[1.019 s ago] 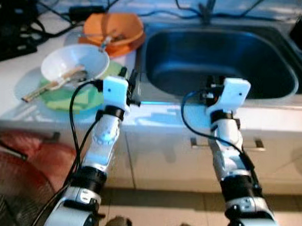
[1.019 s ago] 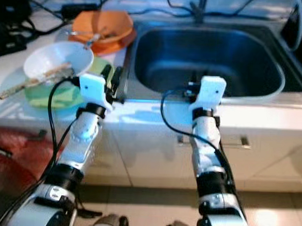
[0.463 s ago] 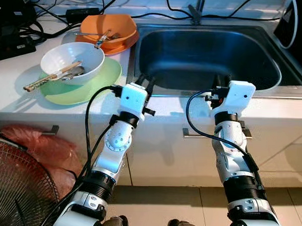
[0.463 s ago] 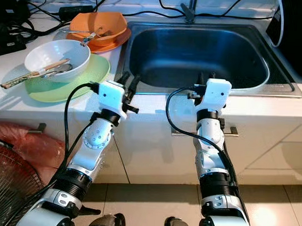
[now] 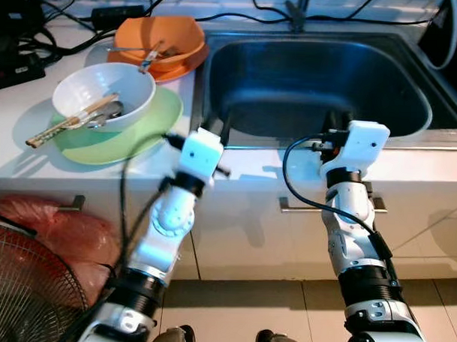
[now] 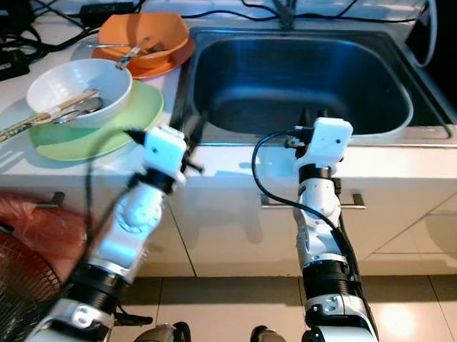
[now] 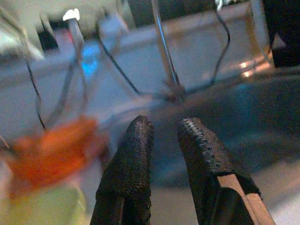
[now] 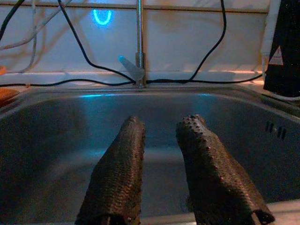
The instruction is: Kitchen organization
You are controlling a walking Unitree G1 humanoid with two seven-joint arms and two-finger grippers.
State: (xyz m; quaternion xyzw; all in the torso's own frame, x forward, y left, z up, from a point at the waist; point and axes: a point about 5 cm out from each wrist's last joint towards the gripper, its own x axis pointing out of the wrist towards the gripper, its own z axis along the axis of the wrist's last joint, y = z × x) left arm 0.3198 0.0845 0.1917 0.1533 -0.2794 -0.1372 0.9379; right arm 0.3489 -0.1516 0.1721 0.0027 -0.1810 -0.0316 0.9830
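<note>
Left gripper (image 7: 164, 136) empty, fingers a little apart, at the sink (image 5: 323, 47) front rim | right gripper (image 8: 161, 136) likewise parted and empty over the basin | white bowl (image 5: 103, 99) with chopsticks (image 5: 69, 122) on green plate (image 5: 132, 134) at 10 o'clock | orange bowl (image 5: 162, 37) beyond, 11 o'clock.

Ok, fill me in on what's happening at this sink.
Nothing is being handled yet. The left gripper and right gripper are both open and empty, raised at the front edge of the sink. Left of the sink, a white bowl holding chopsticks sits on a green plate, with an orange bowl behind it.
</note>
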